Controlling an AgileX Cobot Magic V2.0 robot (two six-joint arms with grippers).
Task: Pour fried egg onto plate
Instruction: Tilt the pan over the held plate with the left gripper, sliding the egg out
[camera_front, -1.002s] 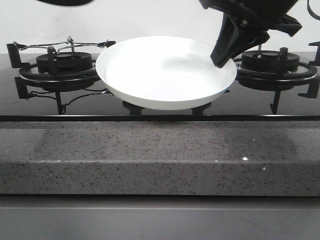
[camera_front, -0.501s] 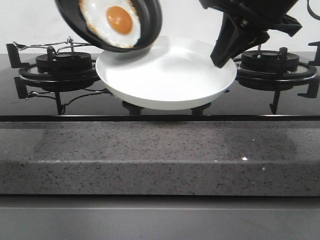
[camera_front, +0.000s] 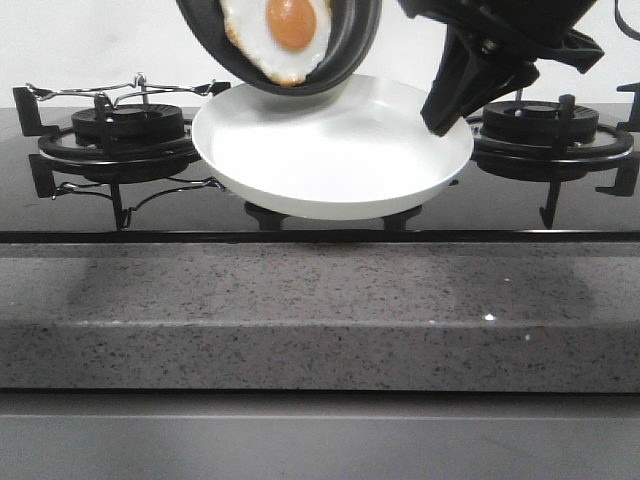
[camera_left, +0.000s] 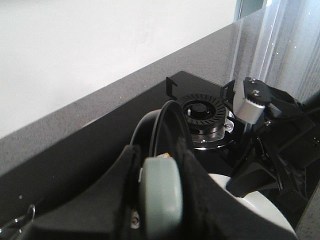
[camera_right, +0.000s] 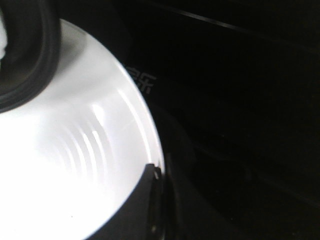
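The fried egg, white with an orange yolk, lies in a black frying pan that is tilted steeply toward me above the far left rim of the plate. The egg is still inside the pan. My left gripper is shut on the pan's grey-green handle; the pan shows edge-on beyond it. This gripper is out of the front view. My right gripper is shut on the plate's right rim and holds it above the stove; the right wrist view shows its fingers on the rim.
A black gas burner with pan supports stands on the left and another on the right of the black glass hob. A grey speckled stone counter edge runs across the front. The right arm is close beside the pan.
The pan with the egg has come down into view, then moved right over the plate's far left rim. The plate and right gripper have not moved.
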